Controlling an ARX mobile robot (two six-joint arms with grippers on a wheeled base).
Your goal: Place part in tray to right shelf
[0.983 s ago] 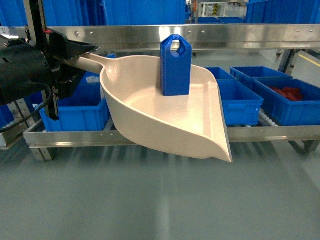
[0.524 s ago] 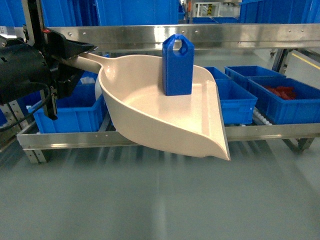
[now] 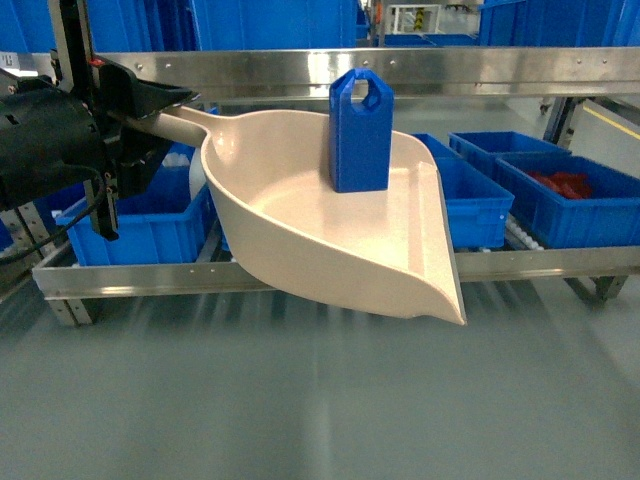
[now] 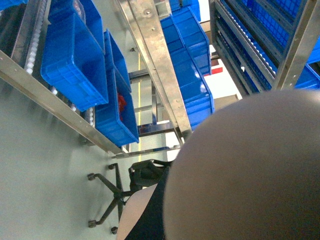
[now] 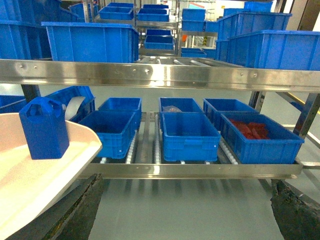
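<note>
Head view showed my left tool (image 3: 140, 110) clamped on the tray (image 3: 330, 235) handle, the part (image 3: 360, 130) upright inside; my right tool's state I couldn't tell.

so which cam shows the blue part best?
Head view: the part stands upright in the tray, fully visible. Right wrist shows it whole but near the frame edge. Left wrist: hidden behind the tray's underside.
</note>
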